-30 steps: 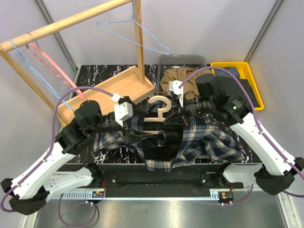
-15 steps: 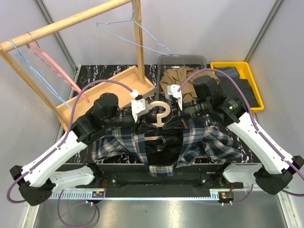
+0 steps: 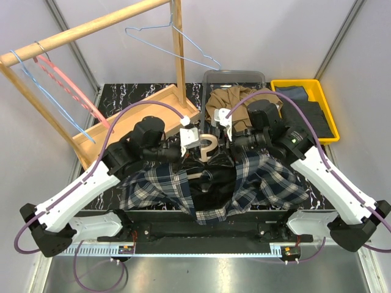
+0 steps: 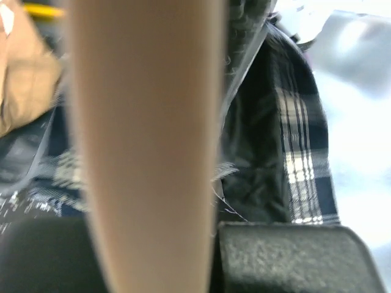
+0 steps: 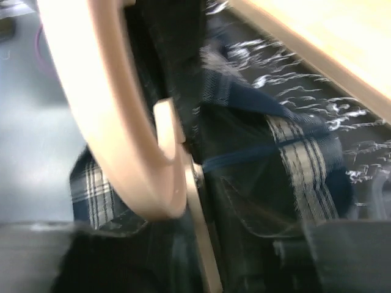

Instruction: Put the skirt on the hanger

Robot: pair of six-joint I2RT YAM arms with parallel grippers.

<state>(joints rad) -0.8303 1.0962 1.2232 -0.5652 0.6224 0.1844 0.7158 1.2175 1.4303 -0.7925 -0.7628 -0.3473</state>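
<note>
Two arms meet over the plaid shirt (image 3: 269, 183) at table centre. Skirt (image 3: 229, 101) lies bunched in a grey bin (image 3: 235, 74) at back, well apart from light-blue hanger (image 3: 199, 46) on wooden rack (image 3: 91, 25). Left gripper (image 4: 146, 244) clamps wooden hanger (image 3: 208, 145); right gripper (image 5: 208, 256) fingers slightly apart around its hook.

Wooden hanger (image 3: 212, 141), centre: pale bare wood, smooth, slight sheen.
Plaid shirt (image 3: 269, 183), 6 o'clock: woven cloth, matt, soft.
Skirt (image 3: 229, 101), 12 o'clock: tan cloth, matt, creased.
Wire hanger (image 3: 198, 47), 12 o'clock: thin light-blue wire, smooth.
Tabletop (image 3: 122, 97): black, white-veined, stone-look, smooth.
Tray (image 3: 146, 113), 10 o'clock: bare wood.
Bin (image 3: 302, 83), 2 o'clock: yellow plastic, smooth.
</note>
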